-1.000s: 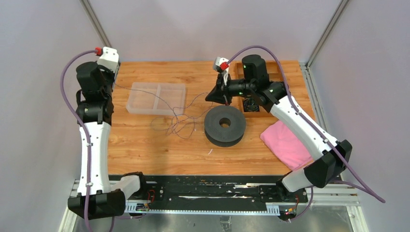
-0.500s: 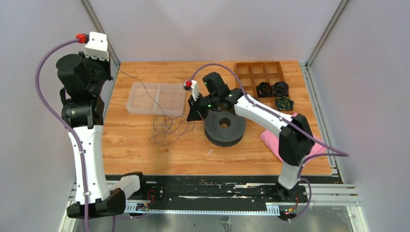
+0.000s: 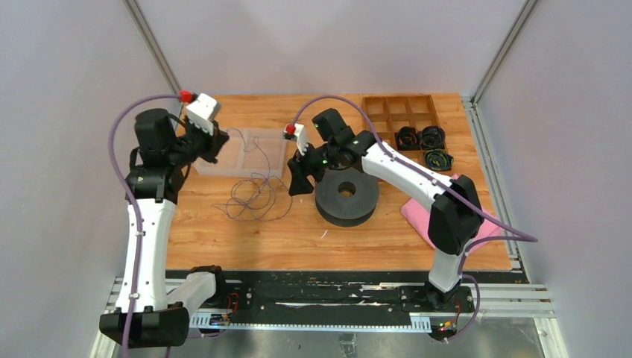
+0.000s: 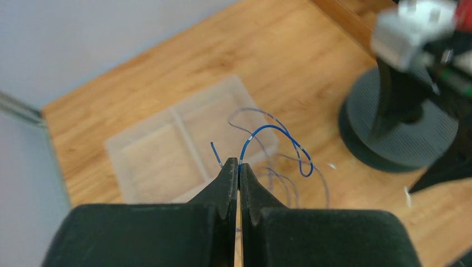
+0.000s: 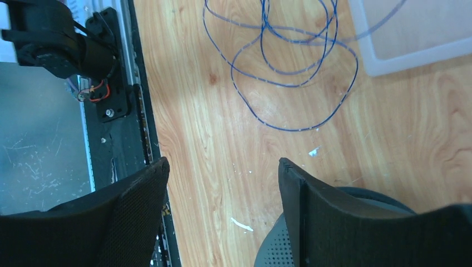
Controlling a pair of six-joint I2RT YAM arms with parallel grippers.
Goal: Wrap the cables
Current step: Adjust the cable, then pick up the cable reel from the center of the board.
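Note:
A thin bluish-black cable (image 3: 253,198) lies in loose round loops on the wooden table between a clear tray and a black spool. One end rises to my left gripper (image 3: 216,142), which hovers over the tray's left part. In the left wrist view that gripper (image 4: 239,164) is shut on the blue cable (image 4: 278,130) right at its tips. My right gripper (image 3: 298,183) hangs at the spool's left edge, open and empty. The right wrist view shows the gripper (image 5: 222,164) above bare wood, with the cable loops (image 5: 295,67) lying ahead of it.
The black ring-shaped spool (image 3: 346,194) sits mid-table. The clear two-part tray (image 3: 242,153) lies behind the loops. At the back right a wooden compartment box (image 3: 402,112) holds small coiled black bundles (image 3: 421,138). A pink cloth (image 3: 414,212) lies right of the spool.
My left arm has swung down and to the right over the tray, still pinching the cable end. The right gripper has opened beside the spool. The loops have slid slightly left.

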